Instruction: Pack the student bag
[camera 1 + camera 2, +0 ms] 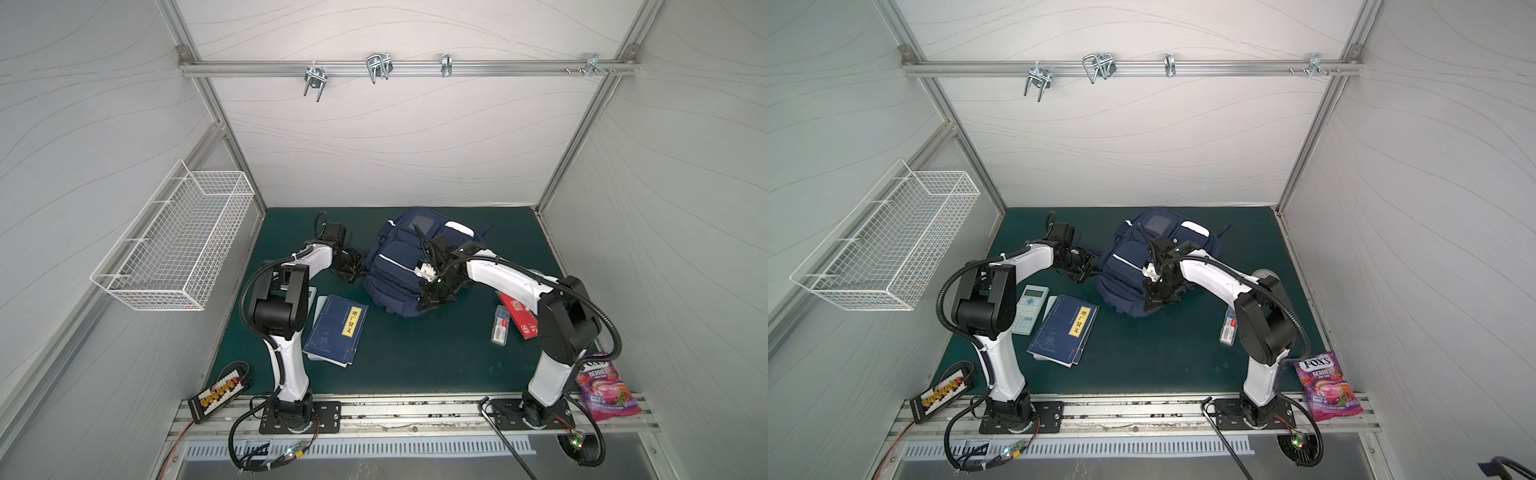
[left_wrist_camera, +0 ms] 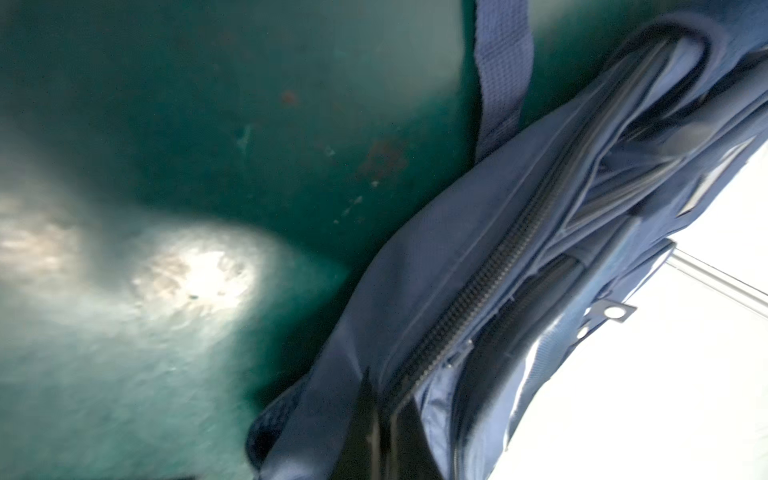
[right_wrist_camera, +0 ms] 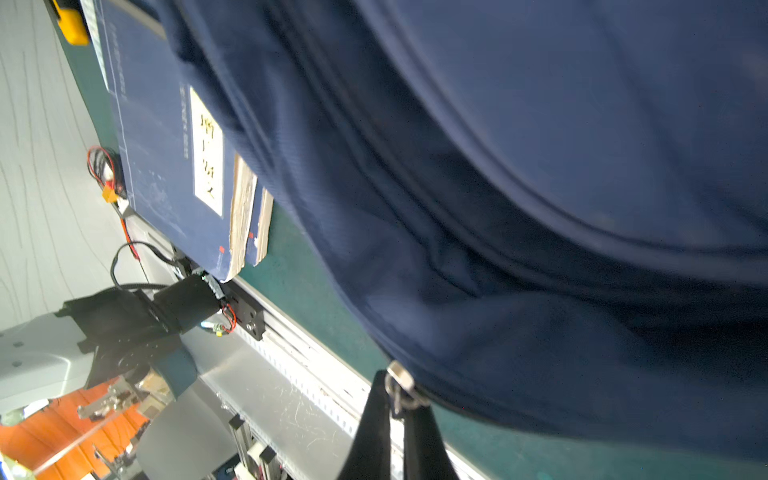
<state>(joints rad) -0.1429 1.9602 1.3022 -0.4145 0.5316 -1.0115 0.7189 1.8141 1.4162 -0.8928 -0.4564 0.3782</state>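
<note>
Item: the student bag [image 1: 409,266], navy fabric with white stripes, lying towards the back centre of the green mat [image 1: 415,361] in both top views, between the two arms. Contents: cannot be told; the left wrist view shows a zipper [image 2: 478,291] with a dark gap beside it, the inside unreadable. Second container: white wire basket [image 1: 174,245], fixed to the left wall, well apart from the bag. Loose stock on the mat: blue book [image 1: 336,328] with a yellow label, in front of the bag to the left; calculator [image 1: 1029,309] just beside the book; clear case [image 1: 500,324] and red packet [image 1: 519,318] near the right arm; purple sweet bag [image 1: 1327,384] at the front right edge. Left gripper [image 2: 384,415]: at the bag's left side, jaws drawn together on the fabric beside the zipper. Right gripper [image 3: 397,399]: at the bag's front edge, jaws narrow, pinching the metal zipper pull [image 3: 399,386].
</note>
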